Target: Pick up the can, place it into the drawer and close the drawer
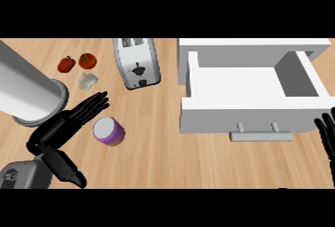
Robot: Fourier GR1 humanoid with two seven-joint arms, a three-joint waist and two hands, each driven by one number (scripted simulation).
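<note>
Far left I've got a big grey cylinder (29,91) standing upright on the counter (163,155), running off the left edge, so no room there. Just right of its rim sits my left hand (82,113), fingers straight and spread, pointing up and right, holding nothing. Thumb hangs low near the bottom edge.

Above the fingertips: a pale lump (87,80), then two red vegetables (76,62) near the top edge. All apart from the hand.

Can (108,131) stands upright on the counter just right of and below the fingers, purple side, pale top. It's beside the fingers, not between them; I can't tell if they touch it. Bare wood below and right of the can, all the way to the drawer.

Toaster (136,63) is up top, centre, well clear of the can.

Drawer (252,95) is pulled open, white, inside bare, handle (262,135) facing me.

Right hand (325,137) shows at the right edge, just right of the drawer front, fingers straight up, holding nothing.
</note>
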